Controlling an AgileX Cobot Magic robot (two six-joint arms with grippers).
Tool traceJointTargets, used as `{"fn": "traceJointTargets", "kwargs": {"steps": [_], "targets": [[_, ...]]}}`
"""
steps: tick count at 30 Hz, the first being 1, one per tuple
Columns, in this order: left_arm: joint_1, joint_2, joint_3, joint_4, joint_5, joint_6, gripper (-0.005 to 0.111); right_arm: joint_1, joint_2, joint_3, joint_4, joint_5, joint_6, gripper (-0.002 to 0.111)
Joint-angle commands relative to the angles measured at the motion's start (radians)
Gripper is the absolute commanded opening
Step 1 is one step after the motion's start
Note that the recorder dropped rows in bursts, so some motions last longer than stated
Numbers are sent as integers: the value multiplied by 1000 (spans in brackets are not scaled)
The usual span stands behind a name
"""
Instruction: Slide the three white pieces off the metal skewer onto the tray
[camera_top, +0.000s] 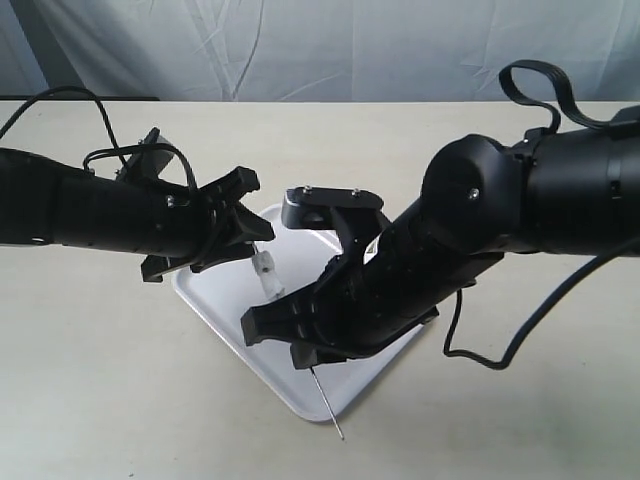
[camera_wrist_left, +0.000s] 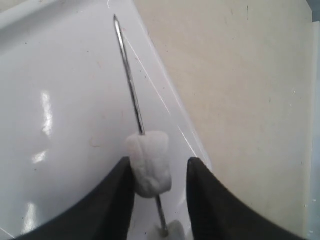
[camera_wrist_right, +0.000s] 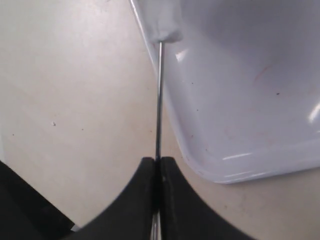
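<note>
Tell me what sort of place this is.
Likely a robot lab test bench: two black robot arms over a white tray on a plain beige table, a wrinkled cloth backdrop behind.

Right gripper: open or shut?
Shut. In the right wrist view the right gripper pinches the metal skewer, no gap between its tips.

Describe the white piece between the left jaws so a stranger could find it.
Find the white tray, then the thin metal skewer over its edge. The piece is the lump threaded between the left gripper's jaws, nearest the skewer's bare tip; a second lump sits behind it.
</note>
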Motion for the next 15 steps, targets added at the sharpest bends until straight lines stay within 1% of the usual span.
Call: {"fn": "traceJointTargets", "kwargs": {"steps": [1,10,13,15], "targets": [[-4,3,-7,-7,-8,-3,34,5,-30,3,-10,23,-5,-1],[-4,3,-7,-7,-5,-3,33,5,-31,3,-33,73,-3,-1],[-4,3,-7,-7,0,-3,26,5,-31,3,-44,76,-3,-1],[-4,3,-7,-7,4,-1,19,5,-31,3,-43,74,-3,-1]]}}
